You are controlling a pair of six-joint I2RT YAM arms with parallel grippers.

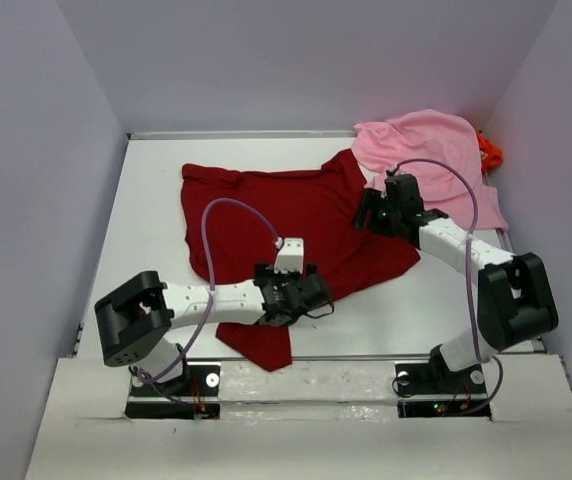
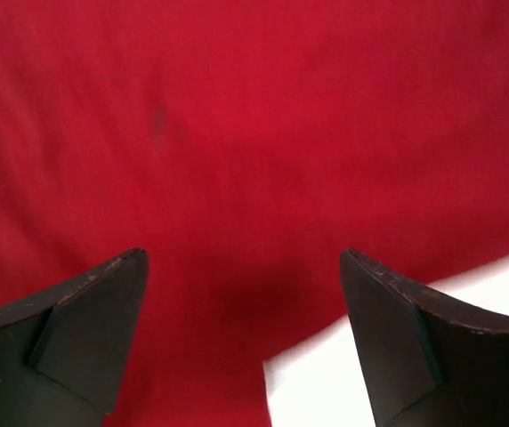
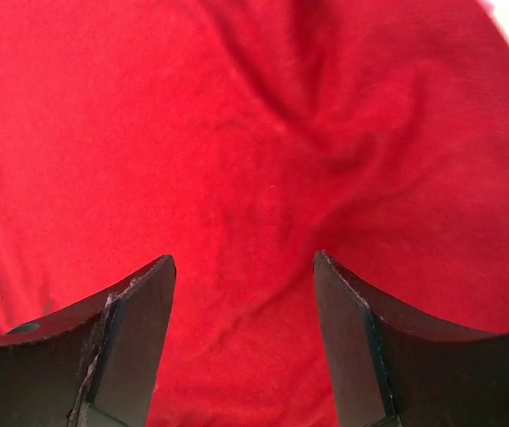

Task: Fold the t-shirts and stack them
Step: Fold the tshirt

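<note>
Dark red shirt (image 1: pixel 266 215) lies spread mid-bench (image 1: pixel 146 220), pink shirt (image 1: pixel 426 150) bunched far right, orange shirt (image 1: pixel 490 152) peeking behind it. Left hand (image 1: pixel 316 292) and right hand (image 1: pixel 371 215) sit over the red one, jaws apart, gripping nothing.

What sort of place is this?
Likely a robot test booth: plain pale walls box in a white table, two arms bolted at its edge, a dark red cloth t-shirt spread out.
</note>
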